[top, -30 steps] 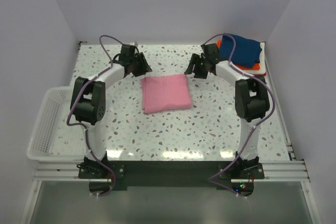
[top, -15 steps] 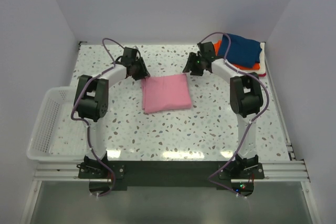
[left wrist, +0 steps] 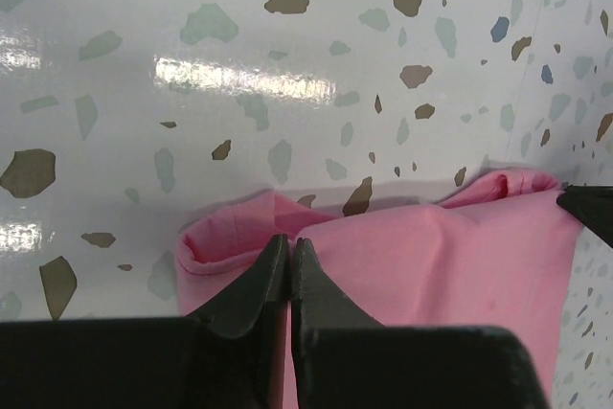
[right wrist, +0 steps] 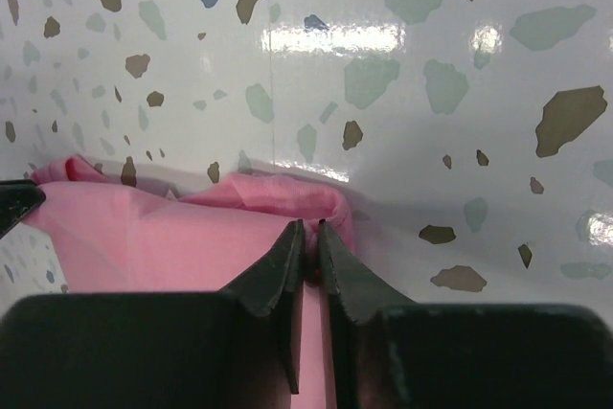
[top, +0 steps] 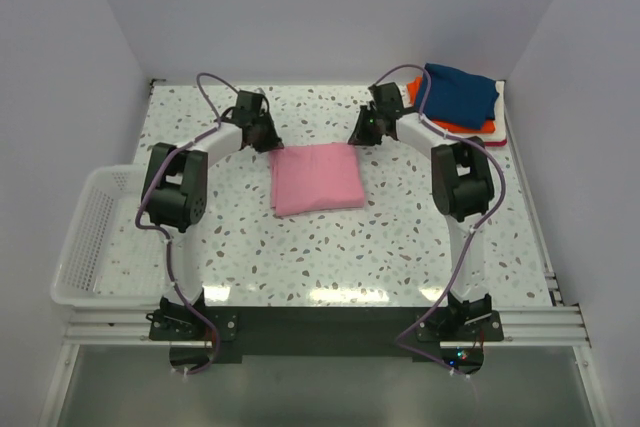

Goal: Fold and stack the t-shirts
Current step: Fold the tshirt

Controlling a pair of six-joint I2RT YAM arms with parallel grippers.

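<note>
A light pink t-shirt (top: 315, 177), folded to a rectangle, lies flat mid-table. My left gripper (top: 271, 142) is at its far left corner, and in the left wrist view the gripper (left wrist: 289, 242) is shut, pinching the pink cloth (left wrist: 431, 256) beside a rolled fold. My right gripper (top: 358, 137) is at the far right corner. The right wrist view shows that gripper (right wrist: 309, 229) shut with pink cloth (right wrist: 144, 237) bunched between its tips. At the back right sits a stack of folded t-shirts, navy blue (top: 460, 95) on top and orange (top: 452, 127) under it.
A white wire basket (top: 85, 237) stands on the table's left side. White walls close in the speckled table (top: 330, 247) at the back and both sides. Both arms arch over the table toward its far half.
Both grippers moved in onto the pink shirt's far corners and went from open to shut on the cloth. The shirt itself has stayed in place.
</note>
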